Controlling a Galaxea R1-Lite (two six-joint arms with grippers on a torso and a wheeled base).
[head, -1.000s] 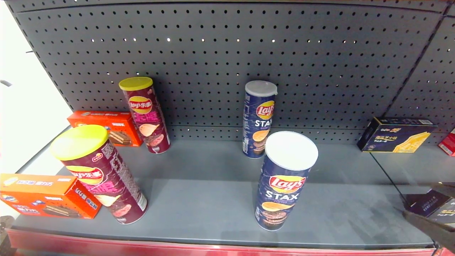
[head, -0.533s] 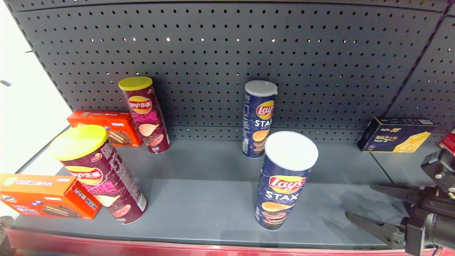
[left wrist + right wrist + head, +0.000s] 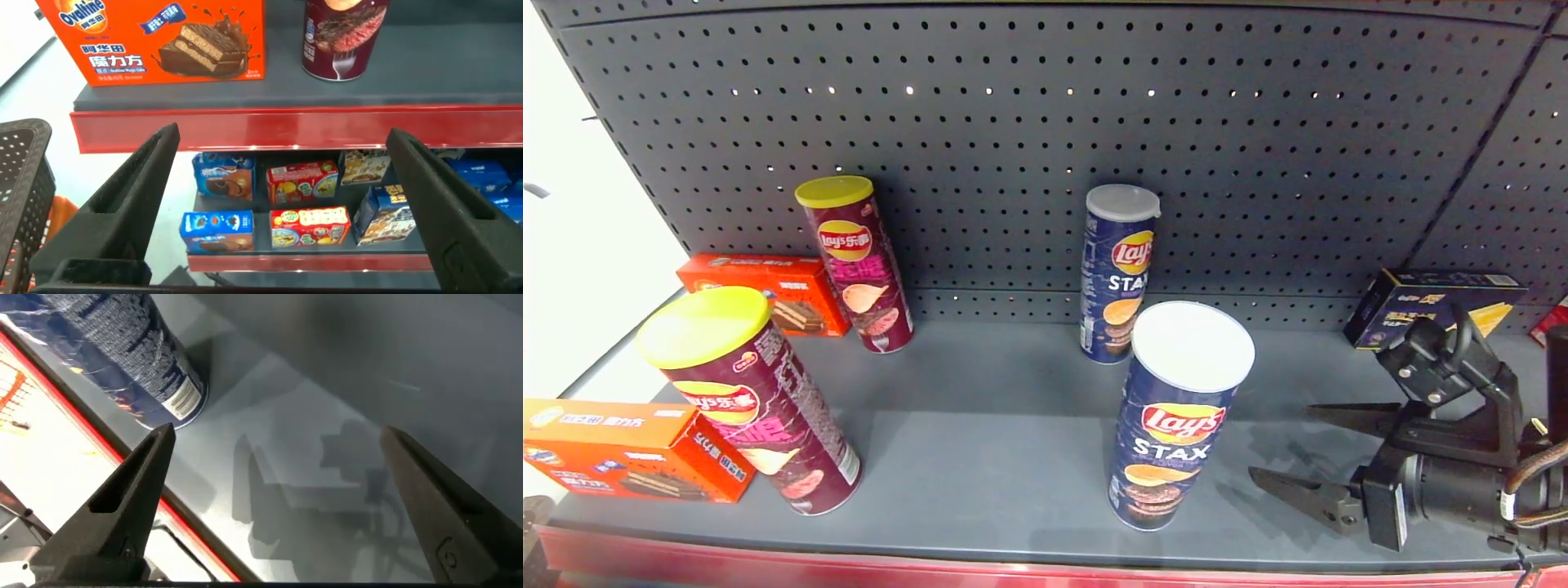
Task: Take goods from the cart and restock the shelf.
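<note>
Showing the shelf partly stocked, we took the front blue canister as reference; it stood upright near the shelf's red front lip. Just right of it, level with its lower half, the right gripper lay horizontal, jaws apart and empty. Behind it a second blue canister stood against the pegboard. Well to its left were a maroon canister and an orange box, and far to its right a dark box. Lower than its shelf and to the left, the left gripper hung with jaws apart and empty. We judged the canister light, stiff-walled yet crushable, smooth and apt to topple, so mid-body seemed the best hold. The deck was flat, smooth grey metal.
</note>
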